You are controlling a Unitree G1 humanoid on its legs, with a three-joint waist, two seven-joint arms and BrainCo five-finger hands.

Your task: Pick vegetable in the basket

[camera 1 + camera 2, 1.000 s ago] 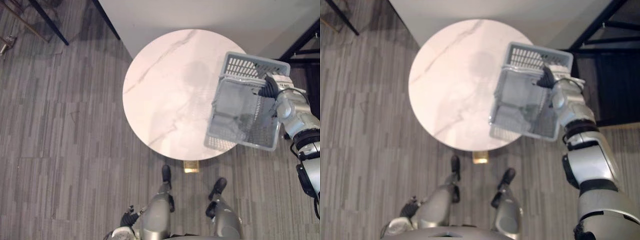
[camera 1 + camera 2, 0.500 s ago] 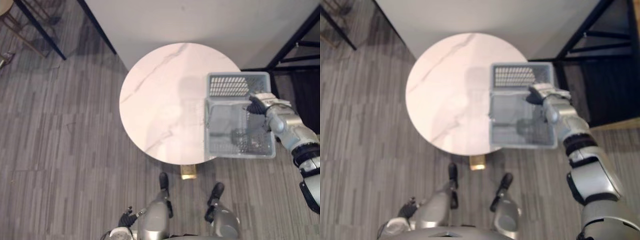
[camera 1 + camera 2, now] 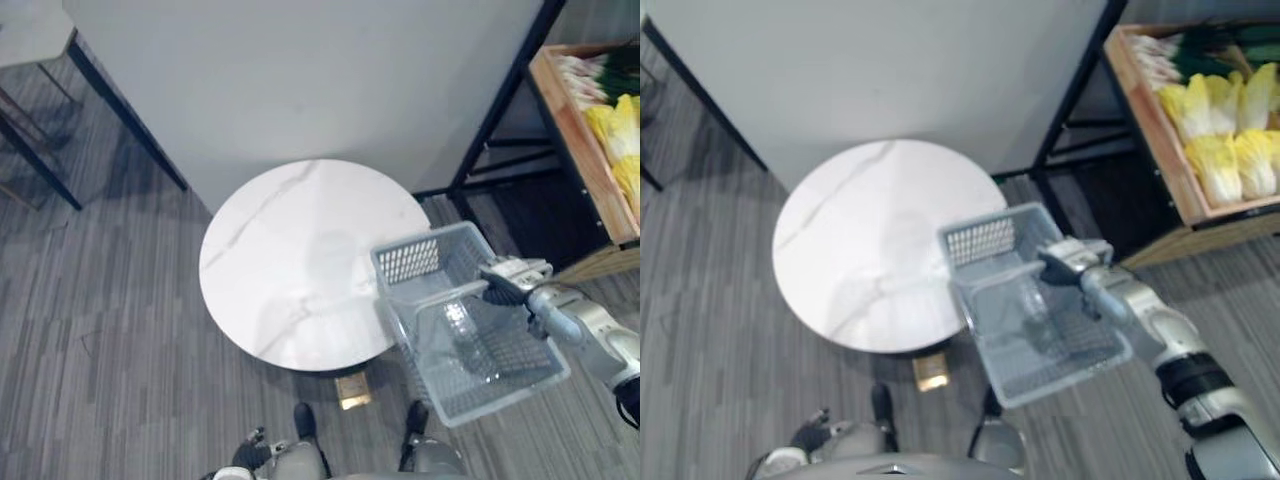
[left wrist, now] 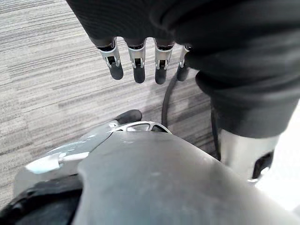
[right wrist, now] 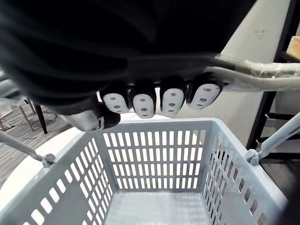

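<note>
Evidently the pale yellow leafy cabbage heads (image 3: 1225, 160) lie side by side in an open wooden crate (image 3: 1152, 135) on a dark metal rack, well apart from both hands. They look light for their bulk, soft at the leaf and firmer toward the base, so a squeeze on the outer leaves would likely bruise or tear them. The safer hold is probably round the thick lower half. Each head's long axis seems to run across the crate, leaf tips toward the far side, though the bases are too small to tell.

The grey slotted plastic basket (image 3: 980, 240) hangs from its bar handle (image 5: 253, 77), which the right hand (image 3: 1070, 262) has its fingers (image 5: 171, 101) curled over. It holds no vegetable, is stiff and light, and hangs tilted with its long axis on a diagonal, one end wall beside the round white marble table (image 3: 860, 240). The left hand (image 4: 136, 65) hangs low with straight fingers, holding nothing.
</note>
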